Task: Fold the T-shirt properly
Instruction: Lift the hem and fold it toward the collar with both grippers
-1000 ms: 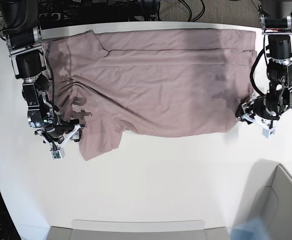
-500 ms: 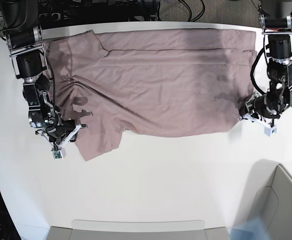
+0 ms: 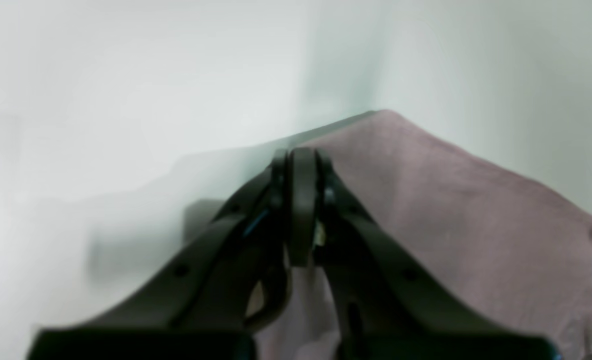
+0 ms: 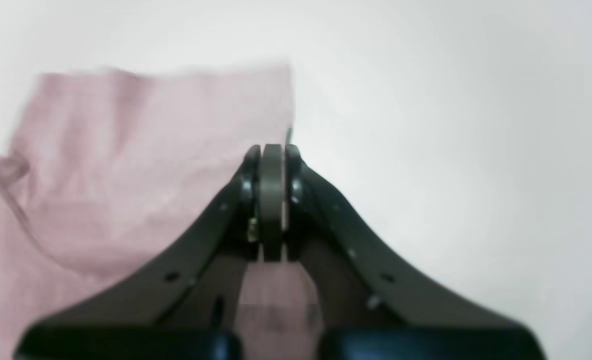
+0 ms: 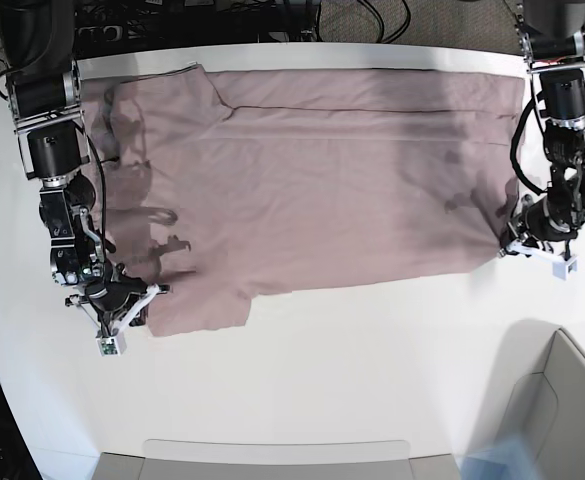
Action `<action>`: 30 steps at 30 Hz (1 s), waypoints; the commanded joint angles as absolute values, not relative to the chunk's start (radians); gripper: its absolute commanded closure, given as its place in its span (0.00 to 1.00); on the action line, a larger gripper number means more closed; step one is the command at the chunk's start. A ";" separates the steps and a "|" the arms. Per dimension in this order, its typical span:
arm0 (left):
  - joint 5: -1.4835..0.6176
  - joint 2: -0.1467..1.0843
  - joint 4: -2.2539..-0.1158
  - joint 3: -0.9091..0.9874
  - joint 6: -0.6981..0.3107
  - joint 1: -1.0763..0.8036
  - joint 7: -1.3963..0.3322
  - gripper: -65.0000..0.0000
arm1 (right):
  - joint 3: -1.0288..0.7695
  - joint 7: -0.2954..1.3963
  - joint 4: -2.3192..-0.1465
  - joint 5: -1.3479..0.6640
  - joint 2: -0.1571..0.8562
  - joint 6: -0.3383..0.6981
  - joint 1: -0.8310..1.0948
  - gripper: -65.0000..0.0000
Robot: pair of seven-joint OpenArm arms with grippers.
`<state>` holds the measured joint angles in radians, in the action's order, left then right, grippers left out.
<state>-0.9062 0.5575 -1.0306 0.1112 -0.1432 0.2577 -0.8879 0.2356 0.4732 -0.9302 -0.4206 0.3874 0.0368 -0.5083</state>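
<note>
T-shirt (image 5: pixel 332 170), mauve-pink, lies spread flat, seemingly pinched by both hands (image 5: pixel 132 300) (image 5: pixel 515 240) at opposite edges.

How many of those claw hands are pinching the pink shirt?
2: the left gripper grips the T-shirt at its right edge, the right gripper at its lower-left corner.

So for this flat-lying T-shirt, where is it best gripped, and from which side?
Judging by its pose, the T-shirt is best pinched at its two near-edge corners, from the outer sides: it lies spread flat, so only edges offer a pinch. The left gripper and right gripper are shut there on cloth.
</note>
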 commanded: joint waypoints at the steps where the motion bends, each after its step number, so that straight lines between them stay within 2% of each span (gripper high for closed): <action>1: -0.914 0.579 -1.044 0.119 -0.148 0.286 -0.872 1.00 | 0.231 0.452 -0.946 -0.423 0.395 0.038 -0.545 1.00; 12: -0.914 0.582 -1.155 0.119 -0.148 0.263 -0.877 1.00 | 0.225 0.460 -1.035 -0.423 0.401 0.038 -0.515 1.00; 17: -0.914 0.581 -1.213 0.160 -0.148 0.240 -0.954 1.00 | 0.223 0.466 -1.133 -0.423 0.433 0.038 -0.444 1.00; 23: -0.914 0.581 -1.273 0.214 -0.148 0.179 -0.969 1.00 | 0.217 0.584 -1.242 -0.426 0.450 0.035 -0.378 1.00; 30: -0.915 0.581 -1.297 0.219 -0.148 0.120 -0.969 1.00 | 0.077 0.601 -1.369 -0.424 0.440 0.036 -0.265 1.00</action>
<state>-0.9066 0.5568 -1.2823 0.2081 -0.1436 0.1089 -0.9833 0.0868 0.6250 -1.3464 -0.4179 0.4286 0.0349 -0.2371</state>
